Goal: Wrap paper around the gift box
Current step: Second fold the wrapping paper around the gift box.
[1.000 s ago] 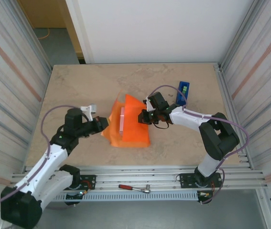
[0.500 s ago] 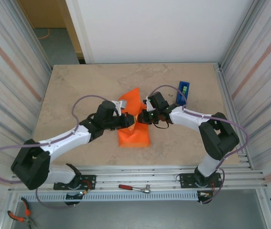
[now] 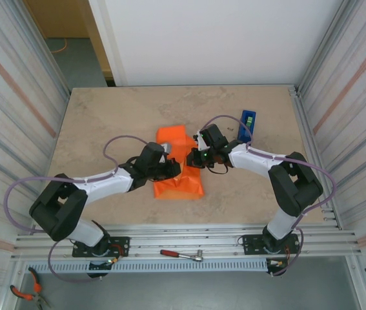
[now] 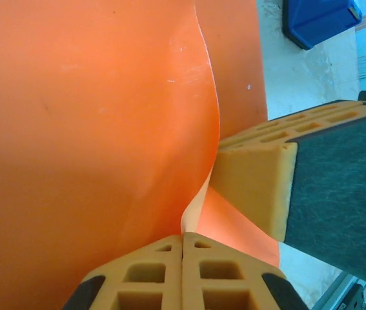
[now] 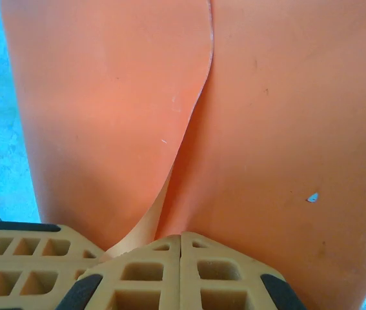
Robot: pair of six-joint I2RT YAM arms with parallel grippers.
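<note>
The orange paper (image 3: 181, 186) lies folded in the middle of the table; the gift box is hidden under it. My left gripper (image 3: 175, 169) reaches in from the left and is shut on the edge of the upper flap, which ends right at its closed tips (image 4: 183, 236). From the right, my right gripper (image 3: 191, 158) is shut, its tips (image 5: 181, 236) resting on the paper (image 5: 286, 129) beside the flap's curved edge. The two grippers nearly touch. One right-gripper finger (image 4: 254, 187) shows in the left wrist view, above the paper (image 4: 92, 129).
A blue tape dispenser (image 3: 248, 124) stands just behind the right arm's wrist, also seen in the left wrist view (image 4: 318, 16). Bare tabletop (image 3: 105, 123) surrounds the paper. A wrench (image 3: 181, 255) lies on the front rail and pliers (image 3: 28, 292) below it. Metal walls close both sides.
My left gripper has swung right from the paper's left edge, carrying the flap up and over the box, then down flat. The pink box no longer shows. The right gripper stayed put.
</note>
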